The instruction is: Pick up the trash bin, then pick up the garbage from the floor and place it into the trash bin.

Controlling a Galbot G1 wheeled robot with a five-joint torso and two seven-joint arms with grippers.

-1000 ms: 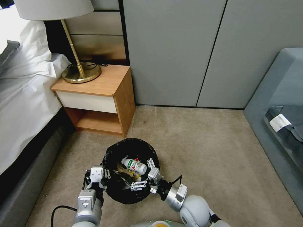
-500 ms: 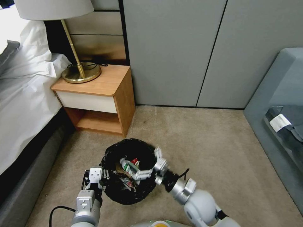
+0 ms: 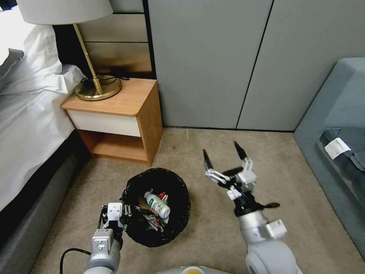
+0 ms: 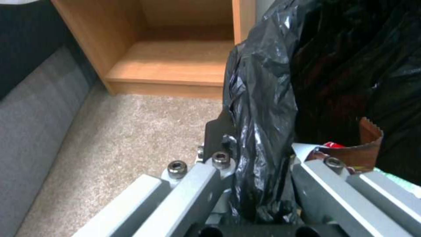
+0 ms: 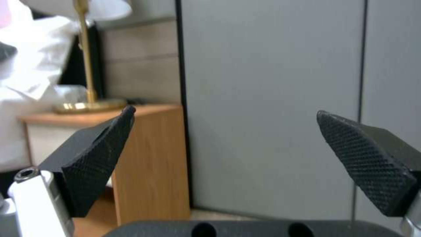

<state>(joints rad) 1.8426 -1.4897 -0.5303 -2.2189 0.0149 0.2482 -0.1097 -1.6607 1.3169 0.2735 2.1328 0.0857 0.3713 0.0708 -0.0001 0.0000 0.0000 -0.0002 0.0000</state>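
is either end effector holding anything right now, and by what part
The left end effector grips the trash bin by its bag-covered rim. The right end effector is open and holds nothing.

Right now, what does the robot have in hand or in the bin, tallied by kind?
Trash bins: 1, the trash bin, its bagged rim clamped by the left gripper
Bottles: 1, the green-labelled bottle lying inside
Brown paper bags: 1, the brown paper bag inside
Red packets: 1, the red packet inside
Items in the open right gripper: 0
Total: 4

Bedroom — bed (image 3: 26, 125), nightstand (image 3: 118, 118), lamp (image 3: 89, 49).
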